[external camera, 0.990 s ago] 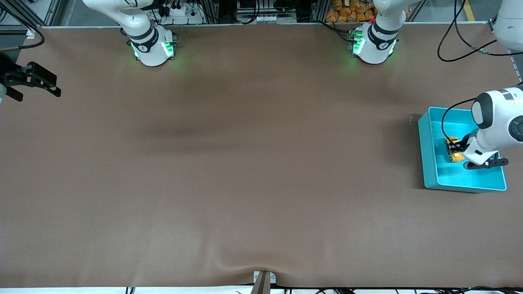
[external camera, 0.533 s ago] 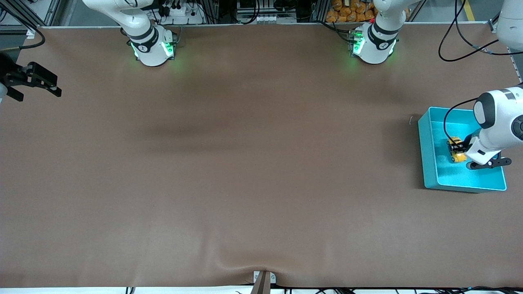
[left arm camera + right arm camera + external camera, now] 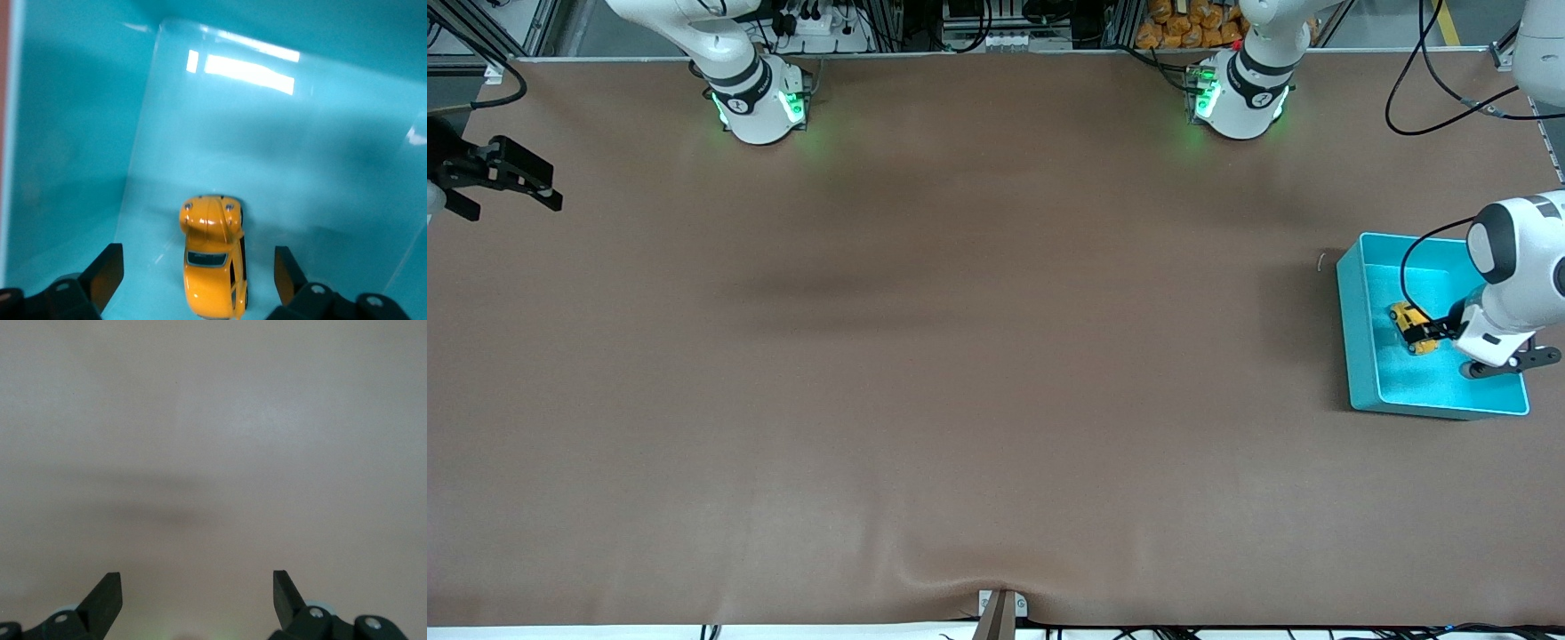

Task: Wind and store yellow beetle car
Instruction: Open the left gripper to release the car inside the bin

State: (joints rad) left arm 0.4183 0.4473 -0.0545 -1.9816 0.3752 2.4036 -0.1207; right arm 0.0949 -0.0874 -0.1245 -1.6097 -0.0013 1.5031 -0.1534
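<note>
The yellow beetle car [image 3: 213, 261] is set on the floor of the turquoise bin [image 3: 1357, 356], at the left arm's end of the tabletop [image 3: 960, 356]. The left gripper [image 3: 199, 277] is held low over it, jaws released and spread, touching neither flank. Judged step: release and retreat. A straight lift is advised, so the car is not clipped or rolled. The right gripper [image 3: 197, 590], jaws released, waits over bare tabletop at the right arm's end.

Looked like a robotics lab: two white arm bases [image 3: 760, 102] bolted along a brown-covered table [image 3: 960, 356], loose black cables [image 3: 1432, 84], aluminium framing [image 3: 889, 22] and power strips [image 3: 818, 22] at the edge.
</note>
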